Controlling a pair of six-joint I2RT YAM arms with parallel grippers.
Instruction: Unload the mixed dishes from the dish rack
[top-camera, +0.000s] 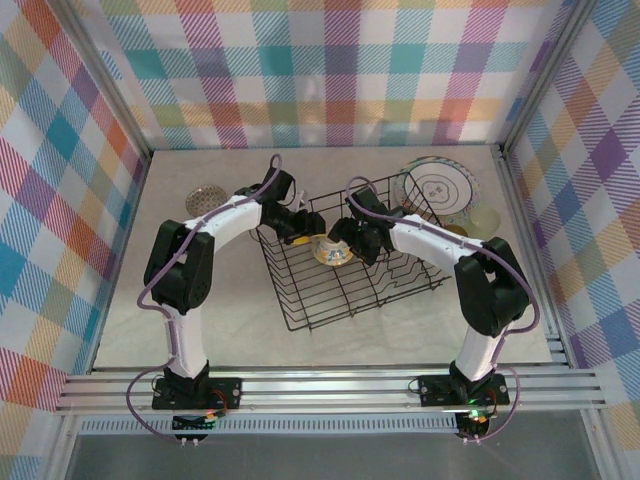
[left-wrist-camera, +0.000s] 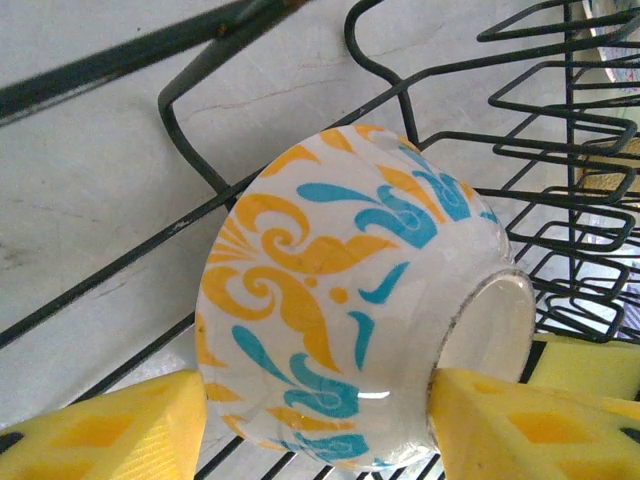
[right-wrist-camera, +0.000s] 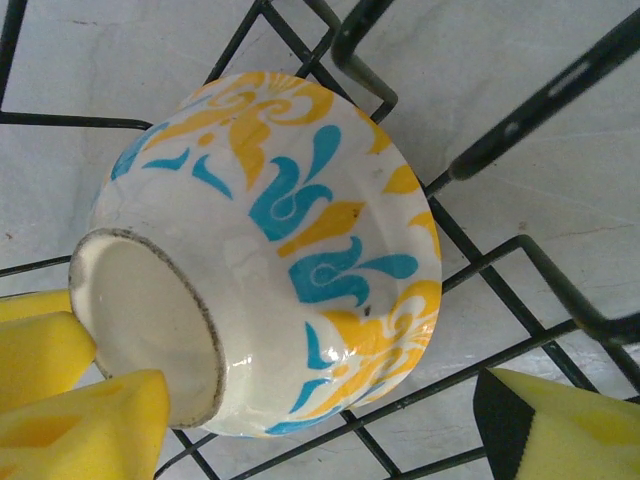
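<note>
A white bowl with orange and blue scrolls (left-wrist-camera: 340, 290) lies tilted on the wires of the black dish rack (top-camera: 350, 285), its foot ring turned sideways. My left gripper (left-wrist-camera: 315, 430) is shut on it, one yellow pad (left-wrist-camera: 520, 420) against the foot and the other pad (left-wrist-camera: 110, 425) at the rim. My right gripper (right-wrist-camera: 320, 440) straddles the same bowl (right-wrist-camera: 270, 260) from the other side. Its left pad (right-wrist-camera: 90, 430) sits by the foot and its right pad (right-wrist-camera: 560, 430) stands clear of the rim. From above, both grippers meet over the bowl (top-camera: 330, 252) at the rack's back left.
A cream plate with dark lines (top-camera: 437, 188) lies on the table behind the rack's right corner, with a pale-green cup (top-camera: 487, 217) beside it. A small patterned dish (top-camera: 206, 199) sits on the table left of the rack. Plaid walls close in three sides.
</note>
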